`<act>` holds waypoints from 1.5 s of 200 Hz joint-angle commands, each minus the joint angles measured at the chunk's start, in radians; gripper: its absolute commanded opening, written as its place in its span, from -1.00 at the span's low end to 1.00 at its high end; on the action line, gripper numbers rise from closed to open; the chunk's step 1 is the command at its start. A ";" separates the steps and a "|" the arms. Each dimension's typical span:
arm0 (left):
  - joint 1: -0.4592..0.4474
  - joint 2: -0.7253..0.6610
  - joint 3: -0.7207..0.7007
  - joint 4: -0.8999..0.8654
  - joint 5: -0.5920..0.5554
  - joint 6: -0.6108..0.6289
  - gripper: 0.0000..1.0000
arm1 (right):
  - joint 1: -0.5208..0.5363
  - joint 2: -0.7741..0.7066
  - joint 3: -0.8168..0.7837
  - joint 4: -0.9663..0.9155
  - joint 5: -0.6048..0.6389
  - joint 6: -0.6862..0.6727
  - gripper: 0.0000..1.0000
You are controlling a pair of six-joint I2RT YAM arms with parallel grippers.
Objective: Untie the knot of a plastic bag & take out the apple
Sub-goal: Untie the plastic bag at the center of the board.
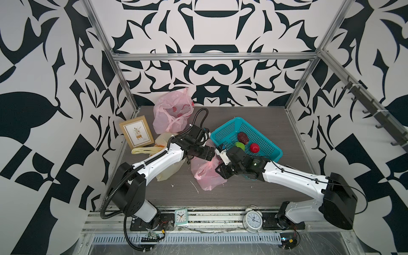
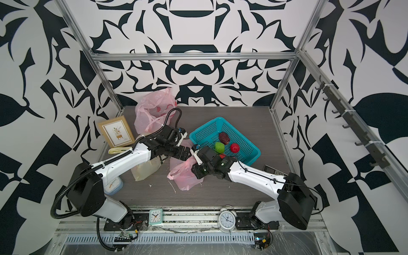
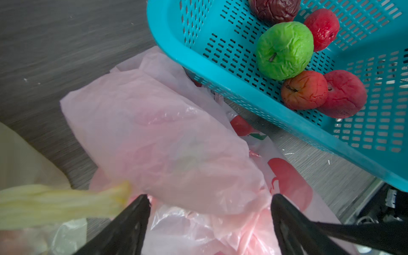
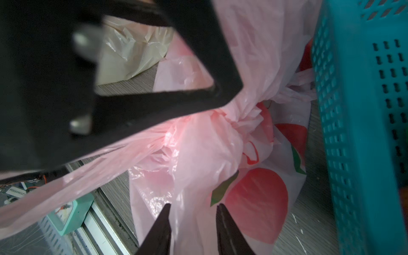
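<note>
Two arms reach in from the front rail [image 1: 209,217], elbows low, wrists meeting over the pink bag [image 1: 207,176] at mid-table [image 1: 254,189]. The left gripper [image 3: 209,198] gapes wide above it. The right gripper [image 4: 194,205] stands narrow, film possibly between its jaws, with the knot [image 4: 231,119] just beyond. Behind sit a teal basket [image 1: 225,126] of fruit [image 1: 254,147], then patterned walls [image 1: 212,66].

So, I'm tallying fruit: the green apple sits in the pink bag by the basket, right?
No. The green apple sits in the basket, not in the pink bag by it; the left wrist view shows this.
</note>
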 commanded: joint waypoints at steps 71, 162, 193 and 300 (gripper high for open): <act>-0.004 0.083 0.017 0.055 0.005 -0.088 -0.74 | 0.028 0.032 0.025 0.090 0.048 -0.010 -1.00; 0.176 0.056 0.104 0.136 0.095 -0.048 -0.86 | 0.073 -0.063 -0.129 0.108 0.013 -0.040 -1.00; 0.257 0.060 0.087 0.234 0.170 -0.090 -0.86 | 0.105 -0.077 -0.174 0.101 0.014 -0.041 -1.00; 0.435 0.182 0.140 0.469 0.335 -0.202 -0.90 | 0.179 -0.201 -0.266 0.090 0.095 -0.032 -1.00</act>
